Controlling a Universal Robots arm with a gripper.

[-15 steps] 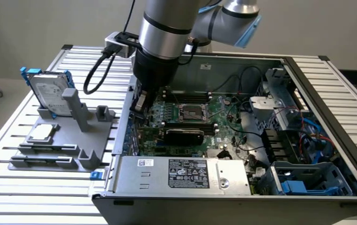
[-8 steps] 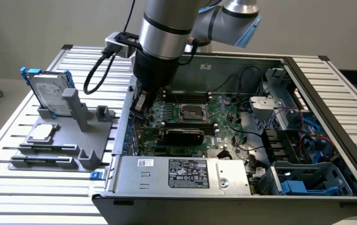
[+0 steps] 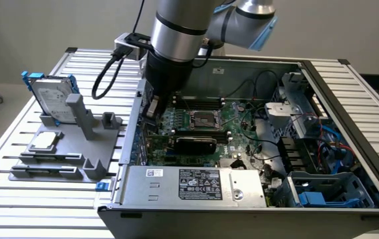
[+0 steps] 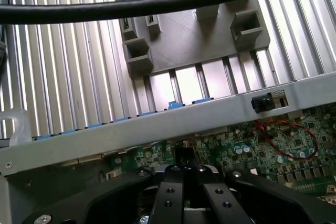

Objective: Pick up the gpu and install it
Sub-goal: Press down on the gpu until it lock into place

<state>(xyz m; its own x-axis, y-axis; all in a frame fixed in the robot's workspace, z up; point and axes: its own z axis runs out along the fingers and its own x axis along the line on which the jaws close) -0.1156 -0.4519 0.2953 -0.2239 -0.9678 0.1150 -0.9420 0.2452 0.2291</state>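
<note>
I am reaching down into the open computer case point(image 3: 322, 79), which is lying on the slatted metal table point(image 3: 17, 199) with its green motherboard point(image 3: 239, 117) facing up. To the exterior view's left of the case, the grey fixture tray point(image 3: 50, 164) is sitting on the table, with the silver hard drive in its blue frame point(image 3: 50, 97) standing upright at its far end. My arm point(image 3: 176, 45) is coming in over the case's far wall. The gpu point(image 3: 193, 144) is sitting inside the case on the motherboard, black cooler showing, just nearer the camera than the processor socket point(image 3: 203, 119). My gripper point(image 4: 184, 174) is hanging above the board close to the case wall on the tray's side, its black fingers point(image 4: 170, 195) drawn together with nothing clamped between them. A black cable point(image 4: 157, 3) is crossing the wrist view.
</note>
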